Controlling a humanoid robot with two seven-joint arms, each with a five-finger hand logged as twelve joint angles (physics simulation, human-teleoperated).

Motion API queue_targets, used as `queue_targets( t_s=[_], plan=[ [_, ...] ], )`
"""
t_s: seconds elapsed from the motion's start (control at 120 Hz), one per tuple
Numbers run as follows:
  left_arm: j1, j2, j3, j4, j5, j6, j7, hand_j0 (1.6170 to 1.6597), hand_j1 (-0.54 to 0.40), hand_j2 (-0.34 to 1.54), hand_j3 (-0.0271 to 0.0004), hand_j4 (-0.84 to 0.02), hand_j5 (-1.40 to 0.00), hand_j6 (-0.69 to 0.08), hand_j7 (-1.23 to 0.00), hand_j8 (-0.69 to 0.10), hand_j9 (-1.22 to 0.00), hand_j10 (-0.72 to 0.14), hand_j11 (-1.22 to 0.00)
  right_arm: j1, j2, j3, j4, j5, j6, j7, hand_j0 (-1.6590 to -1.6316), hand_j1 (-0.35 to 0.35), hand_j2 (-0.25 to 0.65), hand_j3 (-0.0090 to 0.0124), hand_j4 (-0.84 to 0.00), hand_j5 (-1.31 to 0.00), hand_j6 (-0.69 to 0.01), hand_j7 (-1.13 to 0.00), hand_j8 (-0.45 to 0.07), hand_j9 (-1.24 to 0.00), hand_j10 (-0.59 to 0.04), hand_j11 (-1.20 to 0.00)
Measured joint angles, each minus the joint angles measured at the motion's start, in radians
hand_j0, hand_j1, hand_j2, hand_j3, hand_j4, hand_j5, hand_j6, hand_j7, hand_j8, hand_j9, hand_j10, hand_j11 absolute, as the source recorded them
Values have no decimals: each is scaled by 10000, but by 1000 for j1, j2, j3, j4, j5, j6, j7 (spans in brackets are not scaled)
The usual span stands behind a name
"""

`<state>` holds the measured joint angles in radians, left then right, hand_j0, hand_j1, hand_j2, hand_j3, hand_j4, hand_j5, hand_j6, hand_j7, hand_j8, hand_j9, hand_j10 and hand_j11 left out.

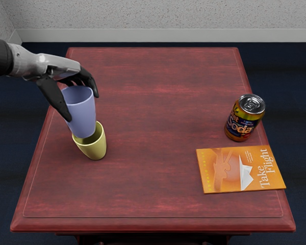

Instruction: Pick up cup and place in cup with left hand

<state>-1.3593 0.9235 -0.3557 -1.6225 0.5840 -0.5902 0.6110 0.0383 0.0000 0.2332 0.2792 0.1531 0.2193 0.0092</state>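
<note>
My left hand (81, 101) comes in from the left edge and grasps a blue-purple cup (82, 115), its thumb on the near left side and its other fingers around the far rim. The held cup is close to upright, with its bottom end over the mouth of a yellow cup (95, 148). That yellow cup stands on the left part of the table, its opening partly hidden by the blue one. Whether the two cups touch, or how deep the blue one sits, I cannot tell.
At the right of the wooden table (153, 168) a soda can (244, 120) stands upright. An orange book (239, 169) lies flat just in front of it, close to the table's right edge. A grey wall (163, 18) rises behind the table.
</note>
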Motion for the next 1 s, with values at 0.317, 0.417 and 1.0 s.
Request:
queue_targets(
  t_s=[0.317,0.417,1.0],
  plan=[
    [21,-18,2,0,1,11,0,16503,-1740,1262,0,-3880,-7586,-2082,-7504,-1741,-7207,-2707,-7420,0,0,0,0,0,0,0,-16581,-3489,-2,0,0,1,7,0,5,1,4,0],
    [27,-27,5,1,9,34,0,16496,-1905,1452,0,-3707,-7728,-1920,-7622,-1616,-7310,-2629,-7540,0,0,0,0,0,0,0,-16581,-3489,-2,0,0,1,7,0,5,1,3,0],
    [65,-52,15,3,67,100,0,16536,-773,983,0,-3068,-5718,-2008,-5693,-1873,-5443,-2498,-5526,0,0,0,0,0,0,0,-16581,-3489,-2,0,0,1,7,0,5,1,3,0]
  ],
)
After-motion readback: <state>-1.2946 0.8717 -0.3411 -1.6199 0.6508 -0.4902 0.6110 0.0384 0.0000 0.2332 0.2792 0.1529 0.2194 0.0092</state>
